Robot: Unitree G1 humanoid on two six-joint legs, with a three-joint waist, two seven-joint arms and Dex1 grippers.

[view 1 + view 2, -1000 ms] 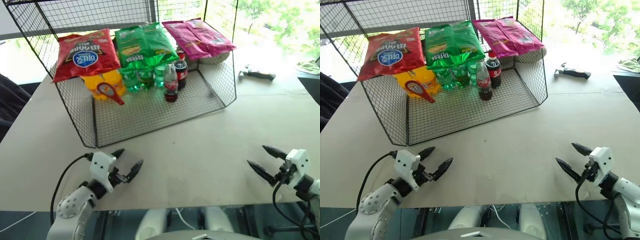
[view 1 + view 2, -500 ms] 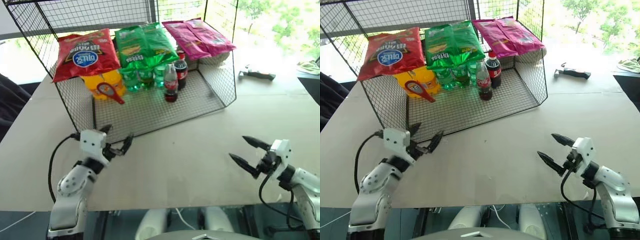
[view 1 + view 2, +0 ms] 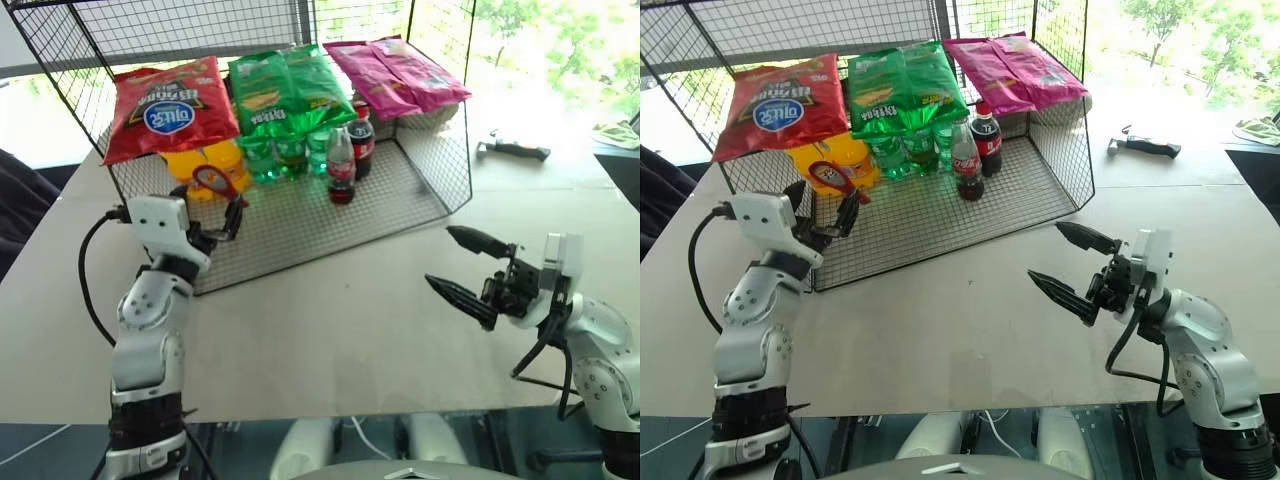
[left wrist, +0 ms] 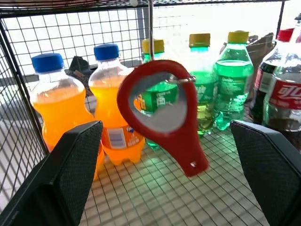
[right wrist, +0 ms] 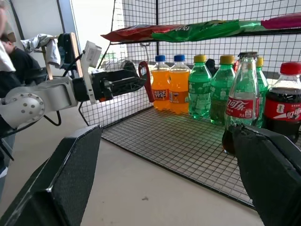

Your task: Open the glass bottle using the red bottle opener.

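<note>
Both my arms have come up off the bench since a second ago. The left hand (image 3: 212,222) has risen and pushed forward to the open front of the wire rack (image 3: 440,190), and the right hand (image 3: 462,268) has swung up and inward toward the middle. I judge this the approach: neither hand holds anything yet.

The red bottle opener (image 4: 162,115) hangs just inside the rack at its left front, ring uppermost, handle pointing down. In the left wrist view it sits squarely between my left fingers (image 4: 61,176), which stand wide apart and clear of it, so the left hand looks lined up to close on it next.

The glass bottle (image 3: 342,166) stands upright on the rack floor, cap on, near the middle, just beside one dark plastic cola bottle (image 3: 362,140). The right hand's fingers are also spread wide, well short of the rack, aimed roughly at the bottle.

Behind them I count two orange drink bottles (image 4: 113,103) and three green bottles (image 4: 235,75); more may be hidden. On the rack's top shelf lie three snack bags: one red (image 3: 170,105), one green (image 3: 285,85), one pink (image 3: 395,70). One dark tool (image 3: 515,150) lies on the bench (image 3: 330,330) to the rack's right.
</note>
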